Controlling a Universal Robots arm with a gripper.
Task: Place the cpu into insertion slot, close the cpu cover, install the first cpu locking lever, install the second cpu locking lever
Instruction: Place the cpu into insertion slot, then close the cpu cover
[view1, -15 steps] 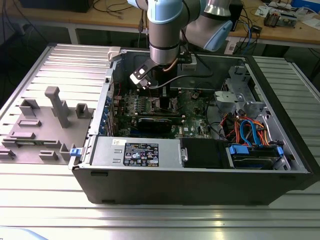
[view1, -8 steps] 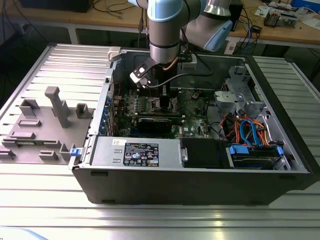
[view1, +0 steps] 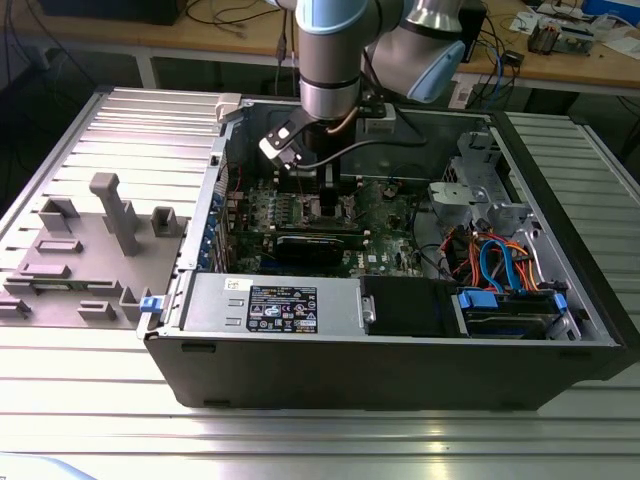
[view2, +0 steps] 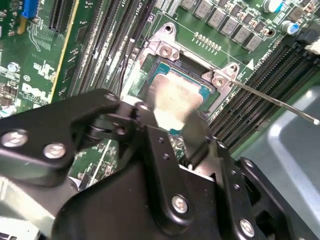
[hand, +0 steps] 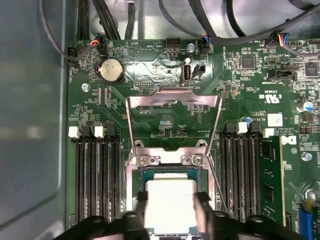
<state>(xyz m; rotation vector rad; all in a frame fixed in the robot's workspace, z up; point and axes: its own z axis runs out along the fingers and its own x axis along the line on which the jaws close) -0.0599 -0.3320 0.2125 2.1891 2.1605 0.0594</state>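
End effector (hand: 171, 201) gripping cpu (hand: 170, 206), ribbed metal table (view1: 300, 445)

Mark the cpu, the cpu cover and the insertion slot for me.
cpu (hand: 170, 200): first wrist view, silver-grey face.
cpu cover (hand: 172, 94): first wrist view, open frame's end bar.
insertion slot (hand: 167, 160): first wrist view, silver rim.

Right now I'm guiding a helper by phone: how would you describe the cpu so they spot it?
In the open computer case, find the green board; between its two banks of long black memory slots sits the square insertion slot, its silver cpu cover open. The cpu is the small flat square at that slot: a solid dull-silver face, unlike the windowed cover and dark slots.
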